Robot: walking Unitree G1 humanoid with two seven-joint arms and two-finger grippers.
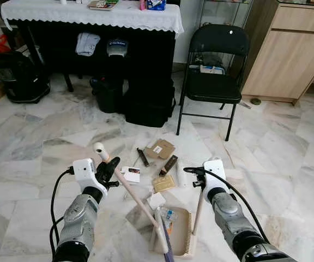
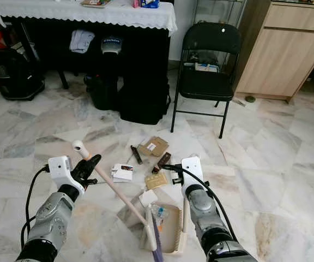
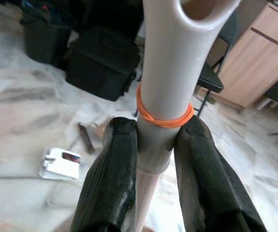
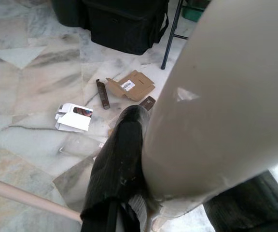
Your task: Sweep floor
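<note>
Grey-veined white marble floor (image 1: 31,142), black-skirted desk (image 1: 91,13) at upper frame. Left gripper (image 1: 107,168), lower left: jaws clamped on cream plastic broom handle (image 1: 125,186), slanting toward beige slotted dustpan (image 1: 182,232), lower centre. Cardboard litter (image 1: 160,148) mid-frame. Right gripper (image 1: 200,180): jaws clamped on dustpan's upright handle (image 1: 198,212). Left wrist view adds an orange rubber band (image 3: 164,117) around the handle.

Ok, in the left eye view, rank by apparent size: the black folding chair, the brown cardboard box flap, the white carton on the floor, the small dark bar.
1. Black folding chair, by far the largest.
2. Flattened brown cardboard box piece.
3. White carton and small dark bar: too close to rank; the carton lies nearer the camera.
</note>
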